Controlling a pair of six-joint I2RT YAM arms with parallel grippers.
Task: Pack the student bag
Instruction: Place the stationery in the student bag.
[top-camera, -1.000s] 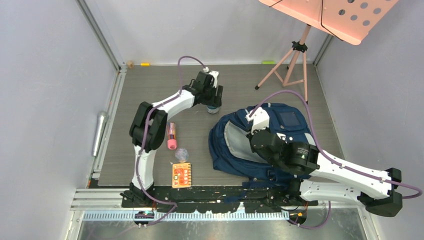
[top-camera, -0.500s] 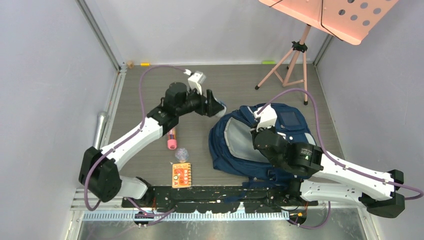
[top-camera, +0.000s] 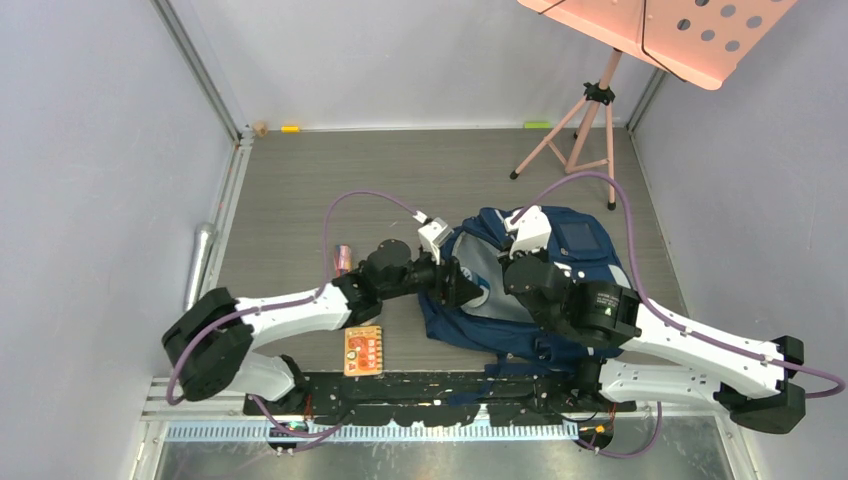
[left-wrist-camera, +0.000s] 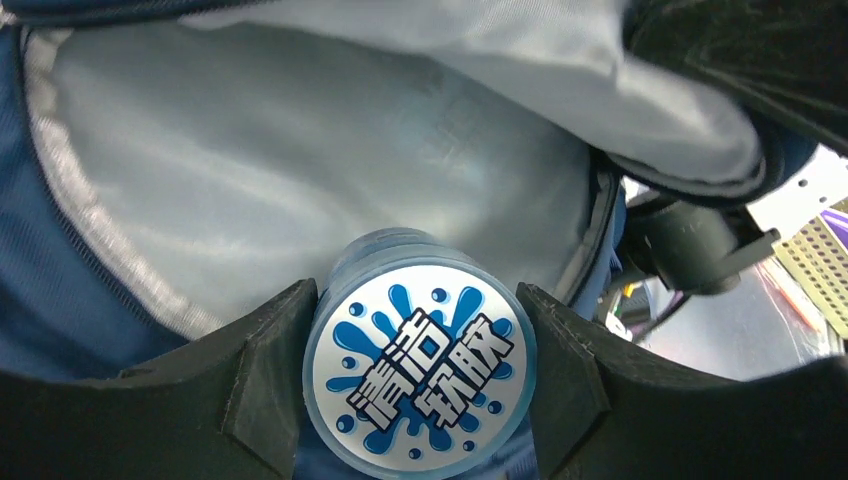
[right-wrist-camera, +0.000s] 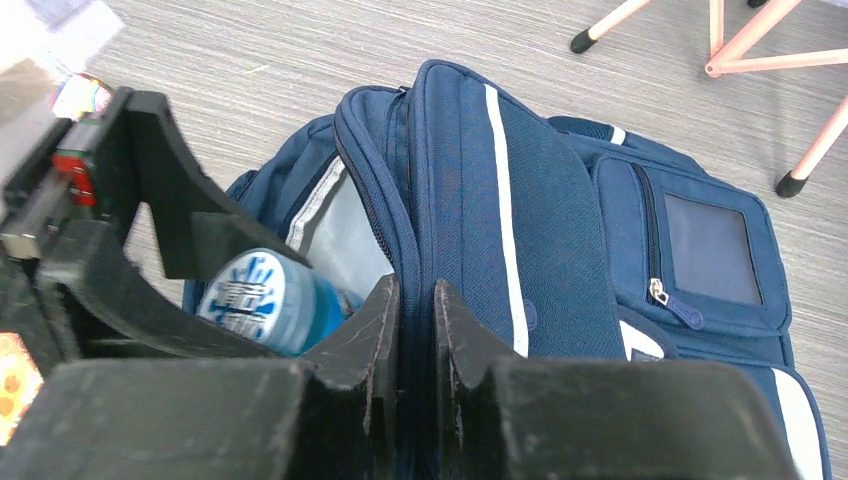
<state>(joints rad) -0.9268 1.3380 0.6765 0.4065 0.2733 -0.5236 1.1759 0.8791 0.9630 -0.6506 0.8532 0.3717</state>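
Navy student bag (right-wrist-camera: 560, 230) in right pincer (right-wrist-camera: 415, 292)

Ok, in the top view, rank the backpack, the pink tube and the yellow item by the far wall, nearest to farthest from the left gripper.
1. student bag: the left gripper is at its opening.
2. pink tube: on the table to the left.
3. yellow item: at the far-left edge.

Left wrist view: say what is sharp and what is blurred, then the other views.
Left wrist: gel jar label crisp, student bag lining softer, edges bowed. Right wrist: bag stripe sharp, top-left corner washed out. Top external: even light, faint shadows.
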